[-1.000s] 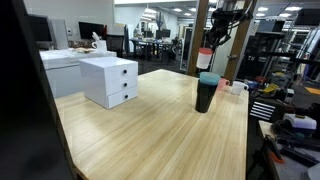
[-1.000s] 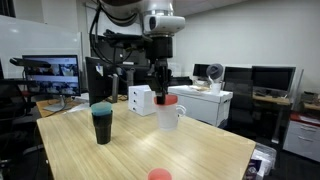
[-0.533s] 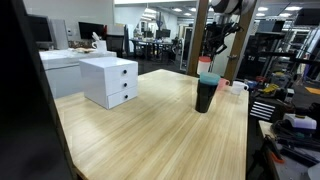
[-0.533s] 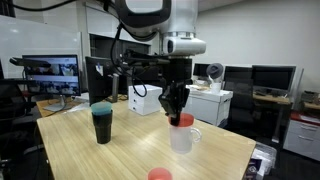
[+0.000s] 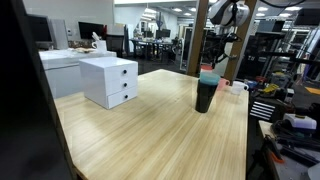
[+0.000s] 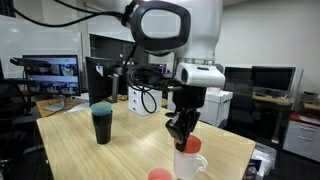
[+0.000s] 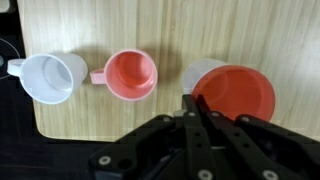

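Gripper (image 6: 181, 137) clamped shut on the rim of a white mug with a red inside (image 6: 188, 164), hanging low over the near corner of the wooden table (image 6: 110, 155). Mug upright, mouth up, long axis vertical; handle sticking out sideways in an exterior view (image 6: 203, 163), hidden in the wrist view. Seen from the wrist, fingertips (image 7: 196, 108) pinched together on the rim of the mug (image 7: 235, 92), its near edge covered by the gripper body. Beside it on the table: a pink cup (image 7: 132, 75), handle toward a white cup (image 7: 46, 78) further along. Only a red sliver of rim (image 6: 159, 175) cut off at the frame bottom. Dark tumbler with teal lid (image 6: 101, 122) well apart. Mug mostly hidden behind that tumbler (image 5: 205, 91) in an exterior view.
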Controlling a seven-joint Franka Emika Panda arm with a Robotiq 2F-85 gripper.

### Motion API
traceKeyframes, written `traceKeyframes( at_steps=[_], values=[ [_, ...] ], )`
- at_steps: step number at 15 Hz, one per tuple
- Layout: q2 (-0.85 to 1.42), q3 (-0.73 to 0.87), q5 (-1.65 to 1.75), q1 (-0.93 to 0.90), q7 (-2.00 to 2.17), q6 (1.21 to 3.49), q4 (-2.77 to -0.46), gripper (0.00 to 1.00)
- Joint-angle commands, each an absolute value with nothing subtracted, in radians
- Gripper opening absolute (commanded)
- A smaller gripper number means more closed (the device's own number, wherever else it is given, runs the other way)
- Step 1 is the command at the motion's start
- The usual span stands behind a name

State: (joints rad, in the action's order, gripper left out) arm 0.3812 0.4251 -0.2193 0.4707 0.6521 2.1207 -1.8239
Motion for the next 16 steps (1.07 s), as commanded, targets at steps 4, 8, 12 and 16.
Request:
traceKeyframes(
  at_steps=[4, 8, 12, 16],
  values=[
    [0.436, 0.409, -0.276, 0.495, 0.561, 2.084, -1.758, 0.04],
    [0.448, 0.399, -0.282, 0.495, 0.54, 2.077, -1.753, 0.04],
    [0.456, 0.39, -0.281, 0.49, 0.523, 2.065, -1.757, 0.04],
    [0.457, 0.388, -0.27, 0.485, 0.507, 2.052, -1.759, 0.35]
  ],
)
